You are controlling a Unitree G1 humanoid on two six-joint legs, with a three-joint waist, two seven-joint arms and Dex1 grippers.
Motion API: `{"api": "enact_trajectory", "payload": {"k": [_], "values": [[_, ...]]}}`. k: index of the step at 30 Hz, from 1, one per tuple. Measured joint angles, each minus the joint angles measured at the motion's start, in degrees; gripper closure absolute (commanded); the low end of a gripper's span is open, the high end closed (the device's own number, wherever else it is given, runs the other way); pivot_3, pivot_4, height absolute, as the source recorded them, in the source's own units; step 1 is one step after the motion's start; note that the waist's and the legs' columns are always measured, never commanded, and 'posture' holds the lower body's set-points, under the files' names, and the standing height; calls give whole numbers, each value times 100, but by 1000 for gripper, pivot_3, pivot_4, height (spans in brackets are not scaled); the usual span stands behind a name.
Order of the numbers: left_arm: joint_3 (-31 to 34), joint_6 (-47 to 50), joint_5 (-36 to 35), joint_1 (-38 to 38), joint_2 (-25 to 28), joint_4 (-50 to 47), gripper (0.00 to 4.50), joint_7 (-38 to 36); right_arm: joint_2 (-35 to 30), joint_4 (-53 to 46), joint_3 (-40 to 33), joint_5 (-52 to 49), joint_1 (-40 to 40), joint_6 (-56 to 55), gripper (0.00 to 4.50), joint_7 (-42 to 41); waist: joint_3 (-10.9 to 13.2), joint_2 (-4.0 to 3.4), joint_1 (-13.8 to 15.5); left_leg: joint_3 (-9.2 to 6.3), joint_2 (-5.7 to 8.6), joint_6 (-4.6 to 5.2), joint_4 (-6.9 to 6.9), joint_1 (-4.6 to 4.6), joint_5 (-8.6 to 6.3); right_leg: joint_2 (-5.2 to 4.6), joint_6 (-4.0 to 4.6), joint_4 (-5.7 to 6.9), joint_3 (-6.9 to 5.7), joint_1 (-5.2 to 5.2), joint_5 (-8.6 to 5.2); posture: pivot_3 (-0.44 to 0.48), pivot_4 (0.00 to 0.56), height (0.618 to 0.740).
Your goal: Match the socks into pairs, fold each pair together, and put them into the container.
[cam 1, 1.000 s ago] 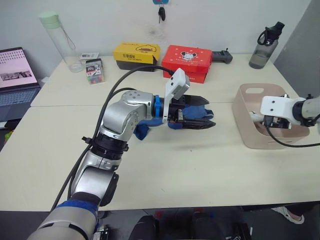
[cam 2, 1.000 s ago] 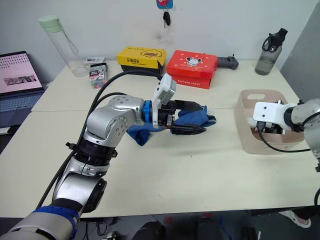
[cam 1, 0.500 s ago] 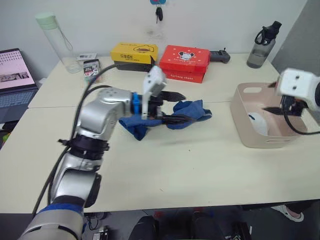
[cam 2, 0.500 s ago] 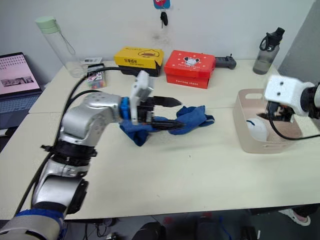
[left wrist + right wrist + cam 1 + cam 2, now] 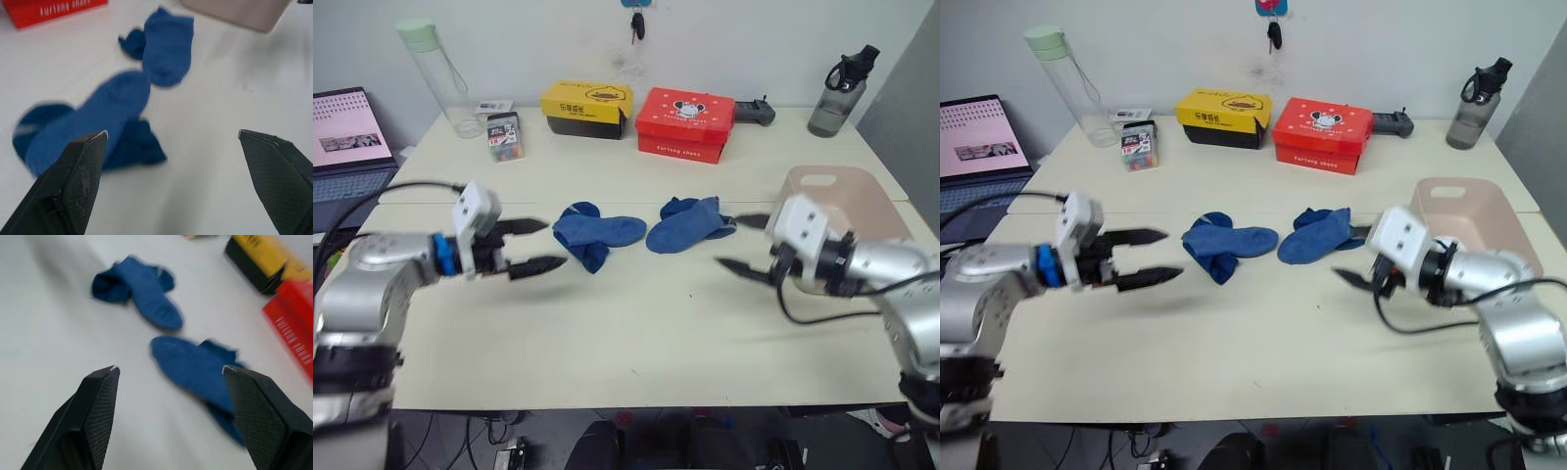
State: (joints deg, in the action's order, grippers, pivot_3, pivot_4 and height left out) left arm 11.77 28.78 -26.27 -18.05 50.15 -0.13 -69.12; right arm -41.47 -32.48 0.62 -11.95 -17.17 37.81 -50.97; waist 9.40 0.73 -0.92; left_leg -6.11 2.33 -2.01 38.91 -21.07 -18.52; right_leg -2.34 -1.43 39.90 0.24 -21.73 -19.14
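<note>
- Table [image 5: 626, 333]: pale, spans the frame.
- Container [image 5: 847, 191]: right edge, mid-height.
- Left gripper [image 5: 536, 245]: left of centre, fingers spread, empty.
- Right gripper [image 5: 744, 243]: right of centre, fingers spread, empty.
- Blue socks [image 5: 597, 233], [image 5: 688, 223]: two heaps, centre, between the grippers.

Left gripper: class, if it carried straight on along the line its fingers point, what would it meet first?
Probably the nearer blue socks: the left gripper, fingers open, points across the table at that heap. Its height above the table is unclear, so it might pass over.
</note>
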Motion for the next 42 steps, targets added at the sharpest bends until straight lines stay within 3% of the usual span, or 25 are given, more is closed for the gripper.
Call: {"api": "enact_trajectory", "payload": {"k": [2,6,15,23,32,35,42], "values": [[189,19,-71,462,3,-93,0,21,147,-152,167,47,406,-25,879,221,-1,1,-3,-2,-2,0,2,4,0,1,1,8,-1,2,0,0,150,740],[444,418,-379,780,3,-335,0,143,574,-335,361,-82,840,216,22,623,-1,1,-7,-6,-3,0,2,8,1,4,8,12,-3,5,7,0,150,740],[524,604,-761,731,-13,-1059,0,497,871,-356,345,-275,673,578,22,1257,-1,1,-59,-6,-3,-1,-1,14,1,7,9,9,-2,8,7,0,150,740],[314,454,-894,208,-186,-1380,0,621,1852,1578,349,159,-901,737,22,2522,-1,0,-92,9,-2,-3,-5,15,2,9,10,11,10,-1,8,0,150,740],[95,172,-877,147,-367,-1270,0,582,2554,4020,278,551,-2245,207,22,3248,-1,0,-125,18,-4,-3,-6,15,2,11,11,14,15,-9,9,0,150,740],[89,103,-871,150,-371,-1254,0,566,2691,4412,283,609,-2304,73,583,3274,-1,0,-135,20,-4,-3,-5,13,2,10,10,14,17,-9,9,0,150,740],[-35,30,-853,120,-374,-1221,0,488,2786,4751,309,687,-2333,-174,3091,3288,-1,0,-162,21,-4,-3,-5,13,2,11,10,19,19,-13,9,0,150,740]]}}
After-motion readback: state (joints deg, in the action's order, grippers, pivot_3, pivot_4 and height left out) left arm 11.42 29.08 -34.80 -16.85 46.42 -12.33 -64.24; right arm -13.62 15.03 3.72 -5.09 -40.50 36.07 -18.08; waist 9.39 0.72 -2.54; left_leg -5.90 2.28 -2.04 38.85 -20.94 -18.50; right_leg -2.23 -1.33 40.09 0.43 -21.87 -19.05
